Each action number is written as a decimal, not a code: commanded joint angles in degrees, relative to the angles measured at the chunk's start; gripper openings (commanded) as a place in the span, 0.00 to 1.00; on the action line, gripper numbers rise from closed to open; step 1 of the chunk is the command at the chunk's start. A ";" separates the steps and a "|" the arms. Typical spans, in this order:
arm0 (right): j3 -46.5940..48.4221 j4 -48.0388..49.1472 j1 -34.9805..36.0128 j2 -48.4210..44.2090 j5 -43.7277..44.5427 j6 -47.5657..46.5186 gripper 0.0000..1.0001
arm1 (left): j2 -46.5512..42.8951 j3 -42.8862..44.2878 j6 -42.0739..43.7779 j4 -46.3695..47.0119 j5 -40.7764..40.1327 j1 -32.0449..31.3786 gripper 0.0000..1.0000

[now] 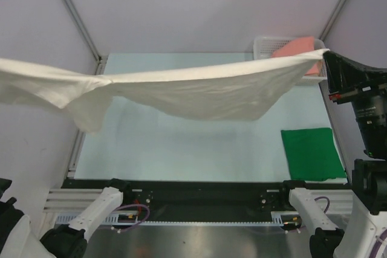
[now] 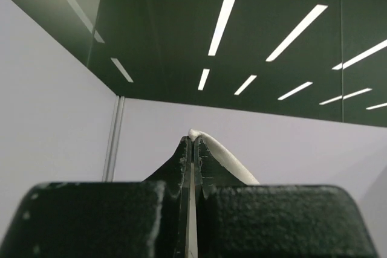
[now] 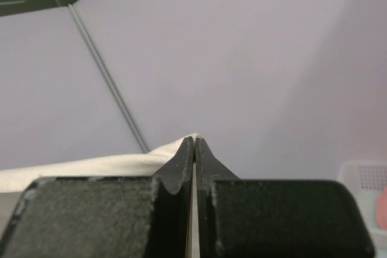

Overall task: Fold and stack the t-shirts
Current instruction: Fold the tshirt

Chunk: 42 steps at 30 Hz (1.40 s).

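Grip: left gripper (image 2: 193,141) and right gripper (image 3: 193,142) each clenched on cream-white t-shirt (image 1: 193,92) edge.
Cream-white t-shirt: stretched aloft over table (image 1: 181,149), sagging.
Basket (image 1: 263,44): table's far right corner, holds salmon-pink t-shirt (image 1: 296,48).
Dark green t-shirt (image 1: 311,153): folded, table's right edge.

no readable text anywhere that I can spot, no labels, brand names, numbers or signs on anything, whatever small marks there are come out way too blurry to make out

Cream-white t-shirt (image 1: 181,92), dark green t-shirt (image 1: 311,153), salmon-pink t-shirt (image 1: 297,48).
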 commanded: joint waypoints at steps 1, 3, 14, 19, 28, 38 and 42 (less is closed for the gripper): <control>4.65 -0.72 -0.02 3.21 0.04 0.20 0.00 | 3.47 3.49 3.48 -0.97 0.42 -1.66 0.00; 4.58 1.20 -0.02 6.20 0.03 0.90 0.00 | 5.66 5.77 4.72 -0.88 -0.10 -2.55 0.00; -21.15 24.22 2.88 23.33 3.46 3.90 0.00 | 30.24 -13.53 15.53 10.79 -5.73 -2.47 0.00; -31.71 37.50 2.53 35.79 6.36 1.79 0.00 | 43.18 -30.05 12.20 27.83 -5.74 0.51 0.00; -28.74 38.05 -0.19 51.03 7.50 -3.57 0.00 | 72.88 -18.66 -0.80 24.89 -4.52 2.19 0.00; -22.06 27.25 -1.51 56.65 5.23 -5.51 0.00 | 73.37 -11.79 -12.67 8.37 -5.83 2.11 0.00; -19.08 21.79 -1.60 58.94 4.25 -4.20 0.00 | 66.61 -15.39 -21.17 2.03 -6.16 2.11 0.00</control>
